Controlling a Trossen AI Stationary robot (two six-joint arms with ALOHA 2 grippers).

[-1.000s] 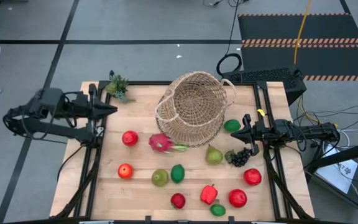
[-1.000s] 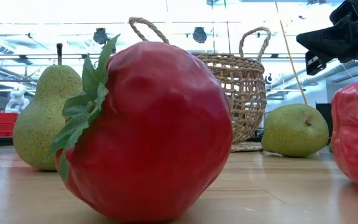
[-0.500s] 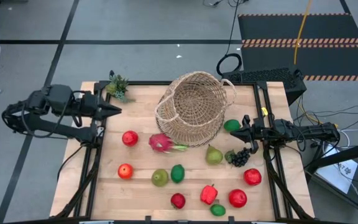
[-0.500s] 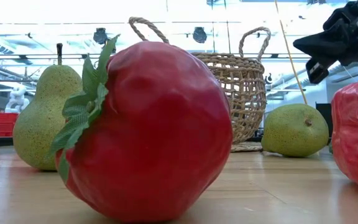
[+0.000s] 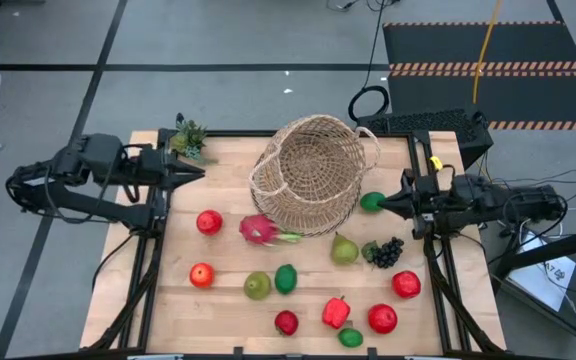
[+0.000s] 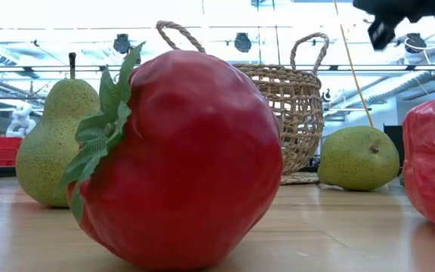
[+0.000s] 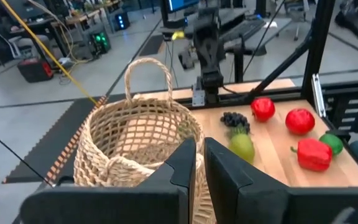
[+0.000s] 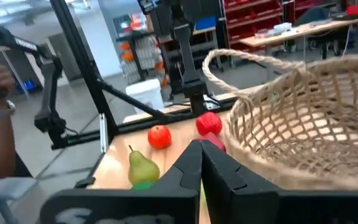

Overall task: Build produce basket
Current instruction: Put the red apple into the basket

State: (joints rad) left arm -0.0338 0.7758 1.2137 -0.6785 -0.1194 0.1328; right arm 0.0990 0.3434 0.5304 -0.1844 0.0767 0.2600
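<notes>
The tan wicker basket (image 5: 308,175) stands upright on the table's far middle, its opening turned up. Produce is spread over the wood: a pink dragonfruit (image 5: 259,229), a red apple (image 5: 208,222), pears (image 5: 344,249), dark grapes (image 5: 386,251), a red pepper (image 5: 335,312) and a lime (image 5: 371,201). My left gripper (image 5: 200,172) hovers shut at the far left, pointing at the basket (image 7: 135,140). My right gripper (image 5: 380,203) is shut, in the air beside the lime, right of the basket (image 8: 303,118). In the low view a red fruit (image 6: 180,159) fills the foreground.
A small green spiky plant (image 5: 189,139) stands at the far left corner, just behind my left gripper. More red and green fruits (image 5: 382,318) crowd the near right of the table. Bare wood (image 5: 128,290) lies along the near left. Black frame rails run down both sides.
My left gripper has moved toward the table's right, closer to the basket. My right gripper has risen and shifted toward the far edge, next to the lime; in the low view it has climbed to the picture's top. The basket and fruits have kept still.
</notes>
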